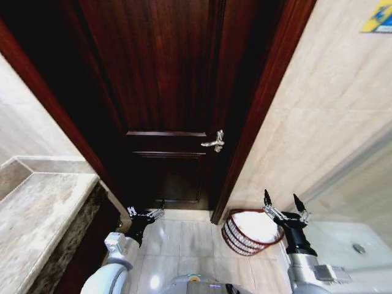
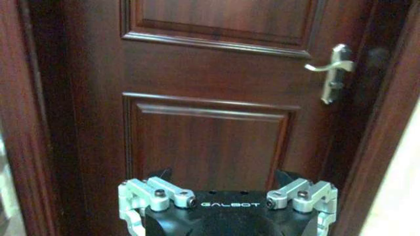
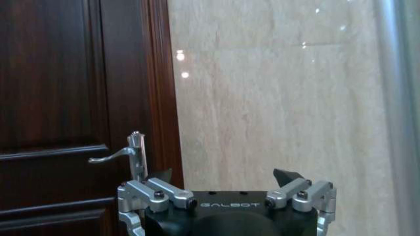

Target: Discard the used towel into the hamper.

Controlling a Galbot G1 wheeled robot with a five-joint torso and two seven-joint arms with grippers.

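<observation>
With the towel already lying white and bunched inside the hamper, best treated as a finish: keep the right claw up and clear without clipping the wire rim. Fingers of that claw spread apart, empty, poised well above the hamper's height, by the tiled wall. Left claw low before the dark wooden door, fingers also apart and holding nothing, well apart from the hamper. Round, reddish-brown, open-weave wire, ringed horizontally, tipped toward the camera; stands on the pale floor tiles just beside the door frame, below the silver lever handle. Probably light and easily nudged, so no sideways brushing.
</observation>
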